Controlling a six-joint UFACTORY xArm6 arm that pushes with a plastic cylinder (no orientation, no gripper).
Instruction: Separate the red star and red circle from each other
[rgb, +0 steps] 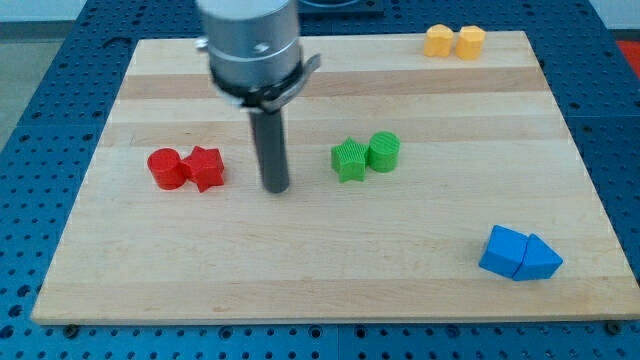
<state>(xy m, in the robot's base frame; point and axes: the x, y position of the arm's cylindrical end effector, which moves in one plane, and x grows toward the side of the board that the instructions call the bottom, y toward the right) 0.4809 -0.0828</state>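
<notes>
The arm has no gripper, so there are no jaws to be apart or together; it ends in a straight dark rod hanging from a grey cylindrical head at the view's top.

The tip (276, 188) sits on the wooden board (300, 280), left of centre. It touches no block.

The red circle (166, 168) and the red star (206, 168) are on the left side of the board, about mid-height. The circle is on the view's left and the star on the right. The two are touching or nearly so; no clear gap shows between them. The tip is just to the right of the star, with a narrow strip of bare wood between them, and slightly lower in the view than the pair.

The green star (349, 160) and the green cylinder (384, 151) are to the right of the rod, pressed together, with the cylinder on the right and slightly higher. The tip is between the red pair and the green pair, slightly nearer the red.

Two yellow blocks (453, 41) sit side by side at the top right edge of the board; their shapes are hard to make out.

The blue cube (503, 250) and the blue triangle (541, 260) are at the bottom right, touching, well apart from the tip.

The board lies on a blue perforated table (40, 120).
</notes>
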